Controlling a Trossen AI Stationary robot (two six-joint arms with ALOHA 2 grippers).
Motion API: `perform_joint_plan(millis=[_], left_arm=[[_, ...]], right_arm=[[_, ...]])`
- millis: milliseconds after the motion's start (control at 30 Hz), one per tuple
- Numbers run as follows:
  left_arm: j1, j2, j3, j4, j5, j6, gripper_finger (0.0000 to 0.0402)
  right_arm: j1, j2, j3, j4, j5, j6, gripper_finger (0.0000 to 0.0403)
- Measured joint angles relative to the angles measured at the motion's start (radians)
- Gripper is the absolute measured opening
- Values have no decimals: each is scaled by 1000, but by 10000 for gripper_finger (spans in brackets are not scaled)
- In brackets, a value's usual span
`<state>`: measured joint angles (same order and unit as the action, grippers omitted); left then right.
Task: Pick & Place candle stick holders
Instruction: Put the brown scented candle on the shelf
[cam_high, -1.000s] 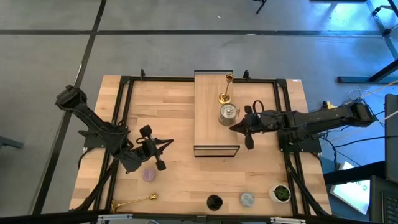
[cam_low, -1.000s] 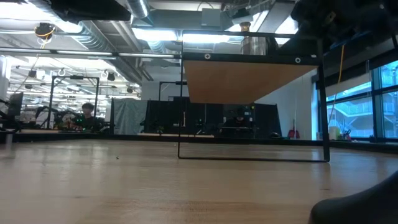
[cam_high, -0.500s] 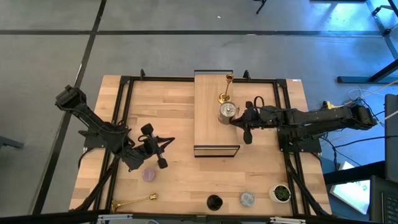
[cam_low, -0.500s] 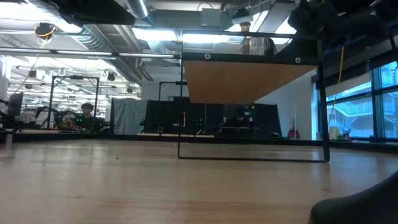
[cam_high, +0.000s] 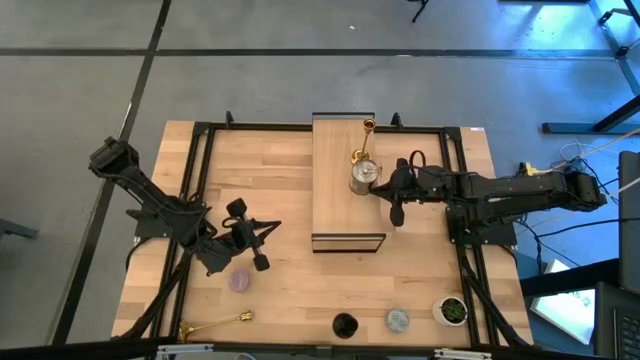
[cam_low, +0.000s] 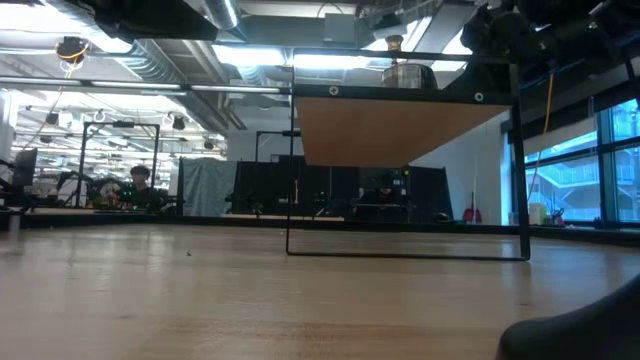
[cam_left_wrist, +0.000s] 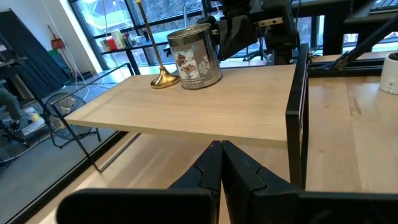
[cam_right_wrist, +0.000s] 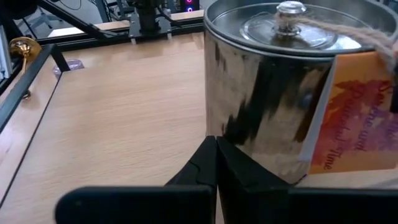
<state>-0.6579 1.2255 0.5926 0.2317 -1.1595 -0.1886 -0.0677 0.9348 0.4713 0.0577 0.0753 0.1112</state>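
Two dark, matte-black jointed arms are showing blocky links and thin trailing black cables, each ending in the left gripper and right gripper with two slim, tapering black fingers.

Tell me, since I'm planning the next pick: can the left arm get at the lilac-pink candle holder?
Probably yes. The lilac-pink candle holder sits alone on bare table just beside the shut left gripper, with nothing between them; the fingers would have to open first.
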Motion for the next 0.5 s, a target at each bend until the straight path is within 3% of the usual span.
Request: perform_joint_plan(millis=[500], left_arm=[[38,0,0,0,-21,-11,1]], right_arm=[[1,0,0,32,0,31,0]])
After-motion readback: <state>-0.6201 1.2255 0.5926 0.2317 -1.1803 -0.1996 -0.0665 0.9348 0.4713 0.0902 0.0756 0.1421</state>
